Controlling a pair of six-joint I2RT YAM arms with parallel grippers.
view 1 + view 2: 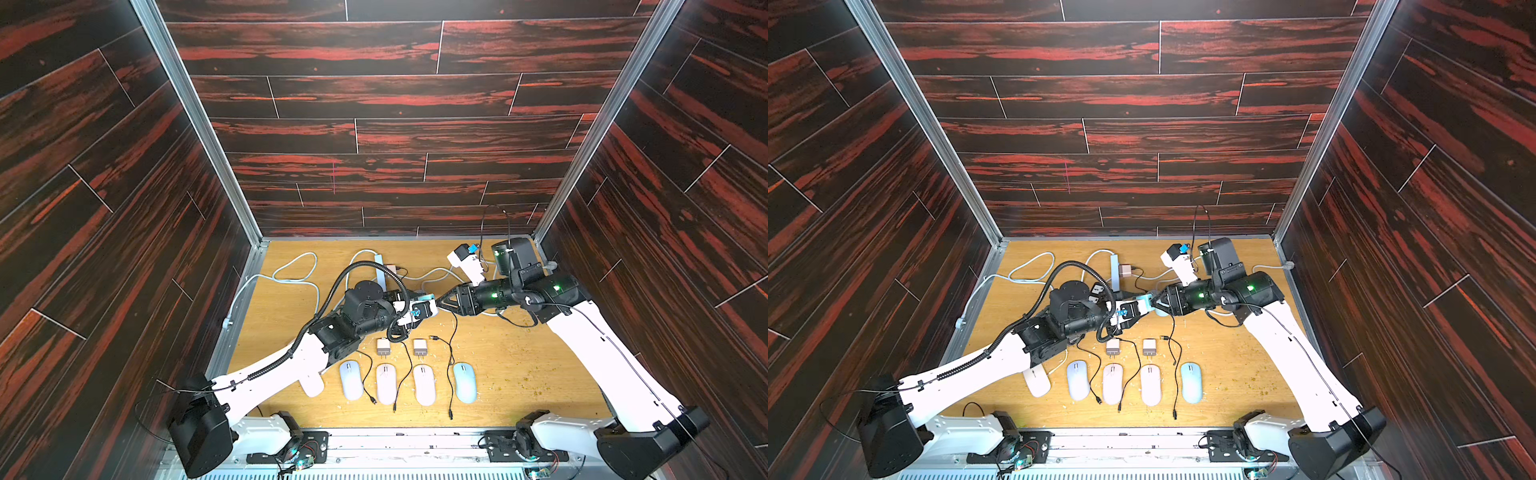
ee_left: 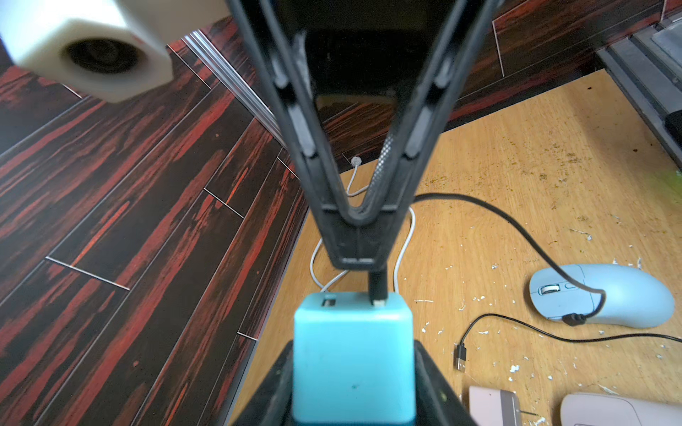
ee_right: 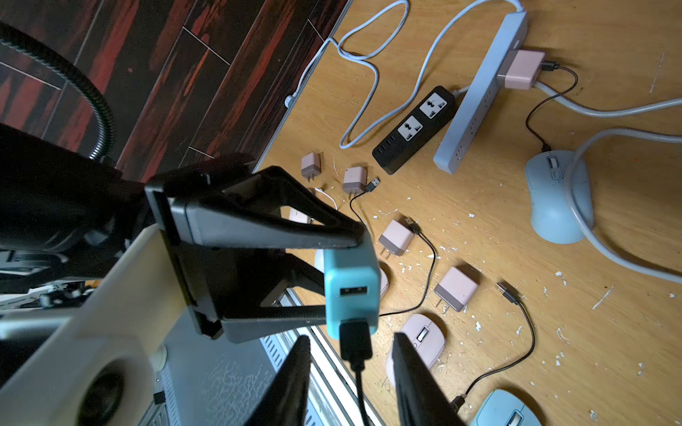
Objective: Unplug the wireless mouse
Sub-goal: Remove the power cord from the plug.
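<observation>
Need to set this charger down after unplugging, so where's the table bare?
Bare table lies between the rightmost blue mouse and the right arm, and between the white cable loop and the left arm. The other mice and pink chargers in front are crowded.

Dark wood-look wall panels with red streaks (image 1: pixel 374 95) are seen far beyond the right gripper (image 1: pixel 442 302) and on both sides of it, joined at the corners by silver aluminium posts (image 1: pixel 195 116). A light oak-grain tabletop (image 1: pixel 540 353), strewn with pale flecks, is spread beneath it and evenly lit.
</observation>
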